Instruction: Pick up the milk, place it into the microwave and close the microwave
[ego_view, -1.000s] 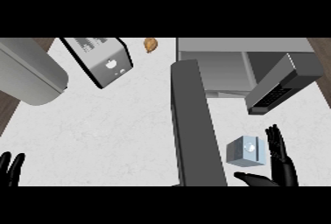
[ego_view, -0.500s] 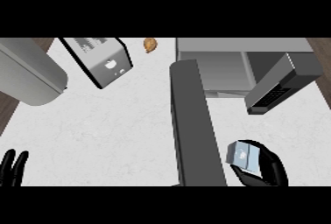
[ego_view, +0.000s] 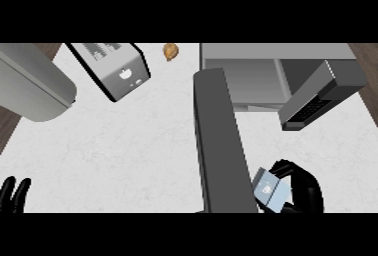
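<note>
a: at about five o'clock on the counter, the right hand has its fingers curled round the milk. the carton sits tilted in that grasp, just right of the open microwave door.

b: so how much of the job is done?

a: the pick looks made, or nearly; i can't tell whether the carton is clear of the counter. it isn't inside the microwave, which lies up at one o'clock, well apart from the carton. placing it in and shutting the door are both left.

b: and the fingers themselves?

a: closed on the carton: fingers wrap its far side, the thumb seems to be on its near side. the carton's face shows between them.

b: the other hand?

a: the left hand rests at eight o'clock by the edge, fingers straight and up, touching nothing.
</note>
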